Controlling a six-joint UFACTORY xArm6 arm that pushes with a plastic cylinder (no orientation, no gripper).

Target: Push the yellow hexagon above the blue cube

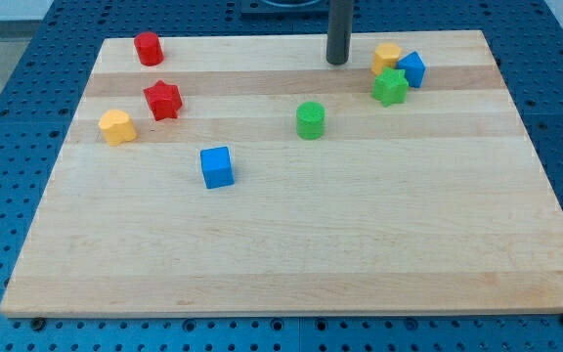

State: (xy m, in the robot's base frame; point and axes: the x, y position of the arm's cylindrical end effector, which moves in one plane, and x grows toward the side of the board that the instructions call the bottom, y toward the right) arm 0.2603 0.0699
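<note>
My tip [336, 62] stands on the wooden board [291, 254] near the view's top edge, a little to the right of the middle. The rod goes straight up and leaves the view at the top. This arm has no jaws to open or close; it ends only in the rod, and the rod touches no block.

To the right of my tip, near it but apart, there is a group of three blocks. The yellow hexagon [386, 55] is the closest one to my tip. Just beside it, on its right, is a blue block [412, 68]; I cannot tell its shape for sure. Below the two is a green star [390, 86], which looks to touch both, or nearly so.

The blue cube [217, 166] lies alone, to the left of the middle of the board, well apart from the yellow hexagon, lower and far to the left of it. Between them, closer to the middle, stands a green cylinder [310, 119].

On the left side of the view I see a red cylinder [148, 47] near the top left corner, a red star [162, 100] below it, and a yellow block [117, 126] with a rounded top near the left edge, just to the lower left of the red star.
</note>
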